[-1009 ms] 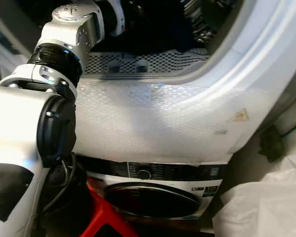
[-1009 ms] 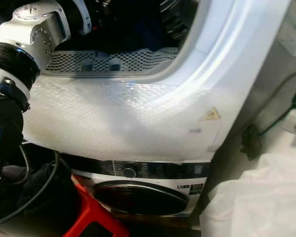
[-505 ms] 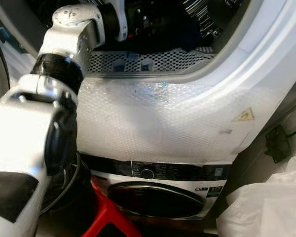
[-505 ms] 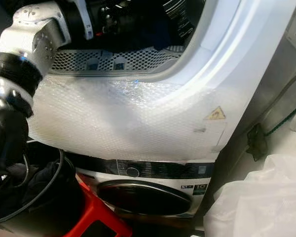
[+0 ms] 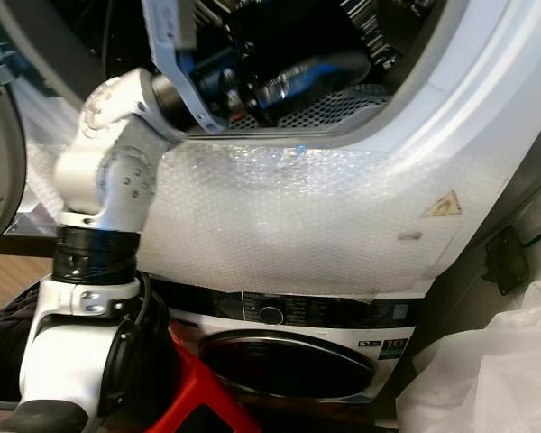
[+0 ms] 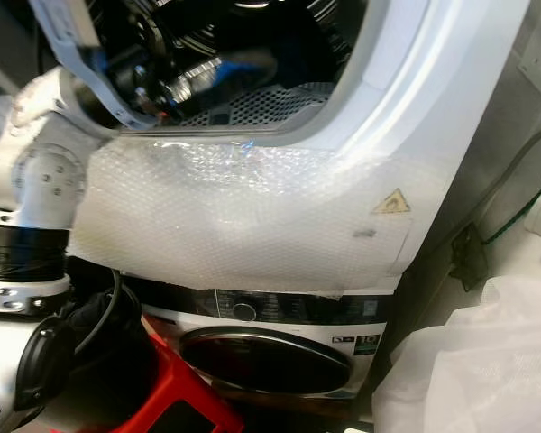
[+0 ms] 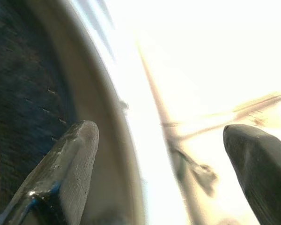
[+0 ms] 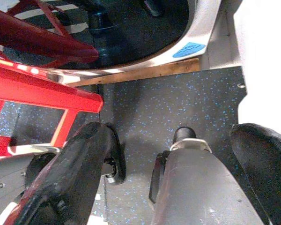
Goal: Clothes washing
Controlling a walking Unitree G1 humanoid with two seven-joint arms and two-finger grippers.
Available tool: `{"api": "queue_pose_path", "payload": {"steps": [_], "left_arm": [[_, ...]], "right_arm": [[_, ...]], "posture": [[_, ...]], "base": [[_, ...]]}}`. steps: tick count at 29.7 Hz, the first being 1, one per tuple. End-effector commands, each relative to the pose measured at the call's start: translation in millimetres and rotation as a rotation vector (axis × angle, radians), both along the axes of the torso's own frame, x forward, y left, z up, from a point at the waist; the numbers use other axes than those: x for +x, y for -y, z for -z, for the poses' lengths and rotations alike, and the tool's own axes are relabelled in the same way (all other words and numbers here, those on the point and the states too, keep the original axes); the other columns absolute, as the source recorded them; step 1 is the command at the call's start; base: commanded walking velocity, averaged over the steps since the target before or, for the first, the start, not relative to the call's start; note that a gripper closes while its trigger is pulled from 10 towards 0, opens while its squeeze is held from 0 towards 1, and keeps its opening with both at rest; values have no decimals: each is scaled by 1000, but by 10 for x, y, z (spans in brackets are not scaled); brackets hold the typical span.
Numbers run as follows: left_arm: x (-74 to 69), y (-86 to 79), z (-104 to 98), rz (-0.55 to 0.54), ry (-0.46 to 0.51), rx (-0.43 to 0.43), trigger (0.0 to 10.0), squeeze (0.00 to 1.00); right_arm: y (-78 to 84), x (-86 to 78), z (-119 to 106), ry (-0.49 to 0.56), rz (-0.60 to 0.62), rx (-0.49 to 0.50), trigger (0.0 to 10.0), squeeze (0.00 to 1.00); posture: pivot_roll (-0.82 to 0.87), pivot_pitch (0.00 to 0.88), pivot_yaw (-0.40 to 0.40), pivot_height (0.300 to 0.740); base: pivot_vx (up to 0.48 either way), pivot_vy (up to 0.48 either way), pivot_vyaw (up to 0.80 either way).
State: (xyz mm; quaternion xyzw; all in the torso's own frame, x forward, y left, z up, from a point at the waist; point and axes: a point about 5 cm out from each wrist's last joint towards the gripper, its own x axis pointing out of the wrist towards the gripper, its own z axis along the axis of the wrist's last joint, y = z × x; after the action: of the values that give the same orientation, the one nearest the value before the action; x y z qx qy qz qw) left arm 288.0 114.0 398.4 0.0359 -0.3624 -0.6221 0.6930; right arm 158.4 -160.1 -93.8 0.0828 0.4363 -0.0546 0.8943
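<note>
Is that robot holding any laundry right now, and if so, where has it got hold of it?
No. The left gripper is open at the upper machine's opening, with nothing between its fingers. The right gripper hangs open over the floor.

Both eye views look steeply down from close against the white, bubble-wrapped upper machine front (image 5: pixel 325 216), sharing its dark round opening (image 5: pixel 288 54) and the lower washer's black control strip (image 6: pixel 279 311). The left wrist view faces a curved rim, near. The right wrist view faces down at the speckled dark floor (image 8: pixel 178 103).
</note>
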Motion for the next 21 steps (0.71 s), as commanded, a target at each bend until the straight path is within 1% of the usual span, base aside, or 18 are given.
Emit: {"api": "queue_pose_path", "payload": {"steps": [1,3,4,7,8,9,10,11,14,15,16,17,18,20,21], "left_arm": [[-84,-45,28,30,-7,42,10000,0],[-184,-47,127,56,-44,106,10000,0],[-234,-58,212,75,-75,156,10000,0],[-308,-101,414,122,-158,265,10000,0],[-351,-134,588,141,-215,347,10000,0],[-384,-149,701,147,-242,397,10000,0],[-384,-149,701,147,-242,397,10000,0],[-434,-177,886,165,-308,472,10000,0],[-478,-193,1064,166,-387,526,10000,0],[-485,-198,1112,152,-401,540,10000,0],[-485,-198,1112,152,-401,540,10000,0],[-485,-203,1171,133,-424,550,10000,0],[-475,-197,1465,58,-550,553,10000,0],[-480,-182,1703,-12,-633,557,10000,0],[-497,-177,1799,-46,-651,567,10000,0]], "right_arm": [[-163,-183,87,-77,-16,51,10000,0],[-179,-160,79,-73,-21,55,10000,0],[-193,-144,74,-71,-25,58,10000,0],[-226,-106,62,-65,-30,68,10000,0],[-247,-83,53,-60,-33,74,10000,0],[-255,-77,51,-59,-34,76,10000,0],[-255,-77,51,-59,-34,76,10000,0],[-268,-69,49,-60,-33,77,10000,0],[-281,-76,52,-64,-32,78,10000,0],[-284,-76,52,-65,-33,78,10000,0],[-284,-76,52,-65,-33,78,10000,0],[-286,-75,52,-67,-32,78,10000,0],[-282,-78,54,-70,-26,78,10000,0],[-275,-81,56,-72,-21,77,10000,0],[-271,-82,57,-73,-19,77,10000,0]], "posture": [[60,92,122,740],[66,88,122,740],[75,86,126,740],[79,81,132,740],[90,77,140,740],[90,77,140,740],[90,77,140,740],[99,75,142,740],[102,71,147,740],[104,69,154,740],[104,69,154,740],[106,67,157,740],[103,62,166,740],[99,59,169,740],[97,59,170,740]], "base": [[0,0,0],[0,0,0],[0,0,0],[0,0,0],[0,0,0],[0,0,0],[0,0,0],[0,0,0],[0,0,0],[0,0,0],[0,0,0],[0,0,0],[0,0,0],[0,0,0],[0,0,0]]}}
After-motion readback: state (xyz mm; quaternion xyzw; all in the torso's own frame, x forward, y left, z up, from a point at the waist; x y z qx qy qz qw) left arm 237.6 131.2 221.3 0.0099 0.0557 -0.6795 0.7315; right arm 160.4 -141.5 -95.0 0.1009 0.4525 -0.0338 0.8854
